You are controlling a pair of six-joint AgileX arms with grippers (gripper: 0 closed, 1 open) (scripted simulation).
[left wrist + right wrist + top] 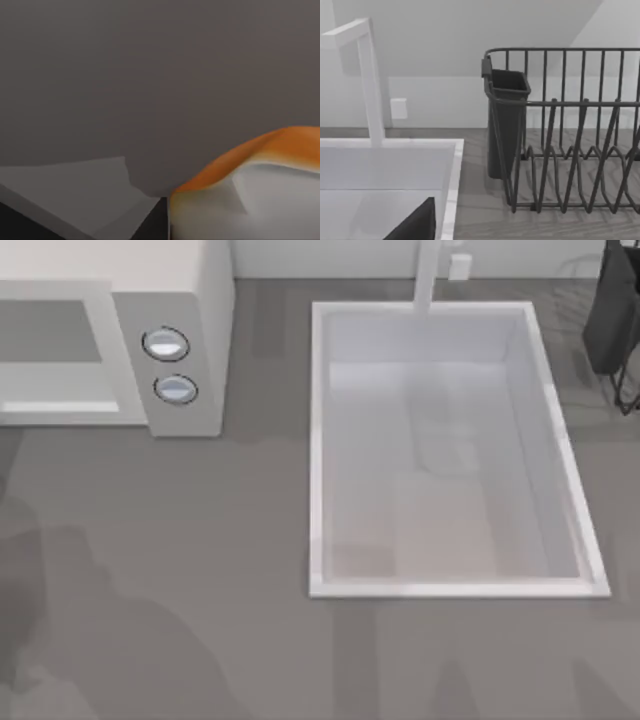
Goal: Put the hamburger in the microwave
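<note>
the microwave sits at the far left of the grey counter, its grey front cavity facing the near side and two round knobs stacked on the panel at its right. to its right, well apart, the white sink basin is set into the counter, with a white faucet rising at its far edge.

in the left wrist view the hamburger shows very close, an orange-brown curve over a pale lower part, with a plain grey surface behind it; i cannot tell where it lies on the counter, nor how the left gripper's jaws stand.

the right wrist view looks over the sink's rim toward a dark wire dish rack with a dark cup-like holder on its side, standing just right of the sink; the rack is at the far right corner in the top view. how the right gripper's jaws stand, i cannot tell.
</note>
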